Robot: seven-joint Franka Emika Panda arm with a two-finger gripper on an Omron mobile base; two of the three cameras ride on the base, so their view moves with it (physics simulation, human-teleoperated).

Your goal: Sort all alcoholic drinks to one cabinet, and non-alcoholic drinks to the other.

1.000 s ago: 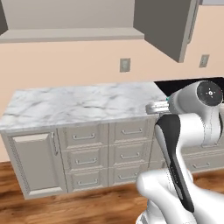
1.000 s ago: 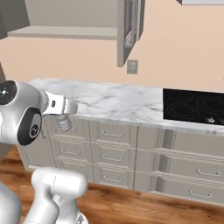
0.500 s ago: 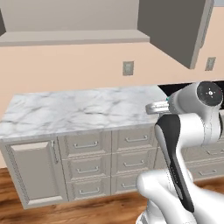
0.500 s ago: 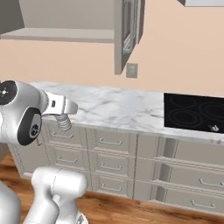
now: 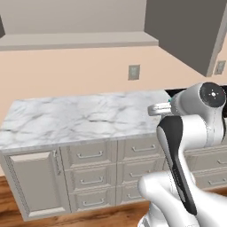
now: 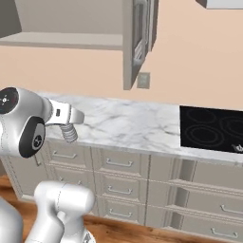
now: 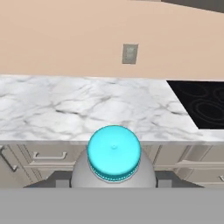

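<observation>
Nearest in the hand view, a grey bottle [image 7: 113, 168] with a pale teal cap [image 7: 113, 152] sits between the fingers of the gripper [image 7: 113, 181], which is clamped on it; no label or writing can be read on it; in the right base view the bottle [image 6: 69, 133] hangs below the wrist, tilted, in front of the counter edge; the arm [image 5: 195, 119] is folded high, forearm level, hand pointing toward the marble counter [image 5: 84, 117]; beyond lie the black cooktop [image 6: 211, 130], the wall outlet [image 7: 130, 54] and an open upper cabinet door [image 5: 188, 31].
</observation>
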